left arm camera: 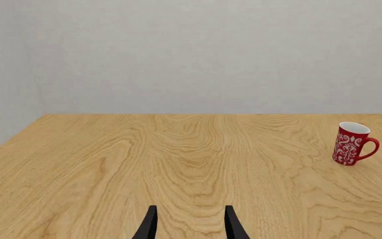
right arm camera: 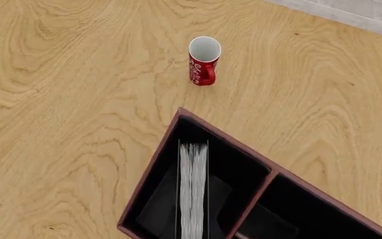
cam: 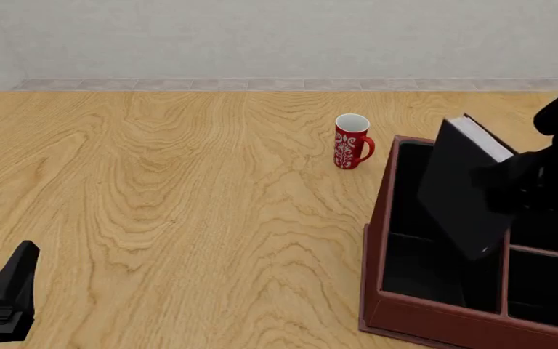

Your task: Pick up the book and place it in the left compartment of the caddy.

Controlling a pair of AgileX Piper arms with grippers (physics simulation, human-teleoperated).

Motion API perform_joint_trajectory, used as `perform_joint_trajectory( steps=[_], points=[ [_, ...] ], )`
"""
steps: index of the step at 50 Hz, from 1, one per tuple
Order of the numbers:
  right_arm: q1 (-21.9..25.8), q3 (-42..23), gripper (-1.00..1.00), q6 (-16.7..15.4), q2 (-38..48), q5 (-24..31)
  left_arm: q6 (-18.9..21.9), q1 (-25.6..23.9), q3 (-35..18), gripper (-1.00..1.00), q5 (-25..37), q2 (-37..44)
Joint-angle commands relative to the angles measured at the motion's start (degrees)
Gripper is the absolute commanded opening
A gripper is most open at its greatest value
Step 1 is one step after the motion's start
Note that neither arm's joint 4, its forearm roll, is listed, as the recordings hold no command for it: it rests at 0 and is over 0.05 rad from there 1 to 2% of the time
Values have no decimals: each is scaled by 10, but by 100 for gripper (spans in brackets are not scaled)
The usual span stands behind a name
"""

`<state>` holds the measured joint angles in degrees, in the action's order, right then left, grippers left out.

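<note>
The book [cam: 465, 190], a thick black hardback with a white page edge, is shown tilted over the left compartment [cam: 424, 269] of the caddy [cam: 395, 320]. Its lower corner is seen inside that compartment, while its upper end leans toward the far right, above the caddy's rim. In the right wrist view the white page edge of the book [right arm camera: 193, 189] is seen end-on, standing within the long black-lined compartment [right arm camera: 154, 209] of the reddish-brown caddy [right arm camera: 152, 164].

The right tool [cam: 522, 185] is presented as a dark mass at the book's right face, over the caddy. It is closed on the book, though its individual fingers cannot be made out against the black cover and the black interior.

The left tool [cam: 8, 287] is located low at the near left corner of the front view, well apart from every object. In the left wrist view the left tool [left arm camera: 189, 224] is shown with its two black fingers [left arm camera: 148, 226] parted and nothing between them, only bare bench [left arm camera: 177, 159] lying ahead.

A red mug [cam: 351, 142] with white patterning and a white interior is depicted upright on the wooden bench [cam: 163, 203], just beyond the caddy's far left corner and not touching it. The same mug [right arm camera: 204, 60] is visible in the right wrist view, and the mug [left arm camera: 352, 144] is also seen in the left wrist view with its handle turned aside.
</note>
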<state>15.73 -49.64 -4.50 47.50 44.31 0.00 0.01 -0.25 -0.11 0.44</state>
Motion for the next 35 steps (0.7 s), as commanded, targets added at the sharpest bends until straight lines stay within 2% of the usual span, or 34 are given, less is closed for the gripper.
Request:
perform_joint_trajectory(
  steps=[1, 35],
  points=[
    [-4, 16, -100, 13, 6, -24, 0, 0, 0, 100, 0, 0],
    [-3, 72, -100, 27, 9, -66, 0, 0, 0, 100, 0, 0]
  ],
)
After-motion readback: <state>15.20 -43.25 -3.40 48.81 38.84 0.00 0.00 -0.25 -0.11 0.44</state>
